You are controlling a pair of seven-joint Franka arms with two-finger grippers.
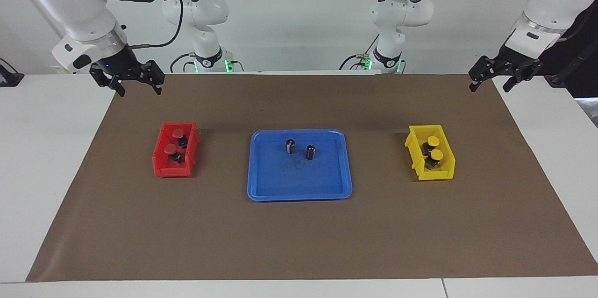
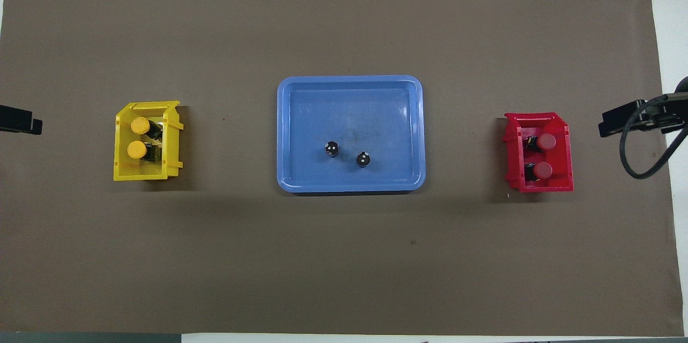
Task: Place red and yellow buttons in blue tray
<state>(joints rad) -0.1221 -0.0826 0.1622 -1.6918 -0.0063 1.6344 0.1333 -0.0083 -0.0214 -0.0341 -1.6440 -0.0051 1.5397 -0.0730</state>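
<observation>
Two red buttons point(image 1: 178, 133) point(image 1: 170, 149) lie in the small red bin point(image 1: 161, 167) toward the right arm's end; they also show in the overhead view point(image 2: 547, 141) point(image 2: 543, 170). Two yellow buttons point(image 1: 433, 141) point(image 1: 437, 154) lie in the small yellow bin point(image 1: 437, 175) toward the left arm's end, seen from overhead too point(image 2: 140, 126) point(image 2: 136, 149). The blue tray point(image 1: 299, 190) point(image 2: 349, 112) sits mid-table between the bins. My right gripper point(image 1: 139, 90) hangs open and empty by the middle of the mat's side edge. My left gripper point(image 1: 489, 87) hangs open and empty by the middle of the opposite edge.
Two dark capless cylinders point(image 1: 290, 146) point(image 1: 311, 152) stand upright in the blue tray, in its half nearer to the robots. A brown mat point(image 1: 299, 242) covers the table. The red bin point(image 2: 540, 187) and yellow bin point(image 2: 140, 173) each stand well apart from the tray.
</observation>
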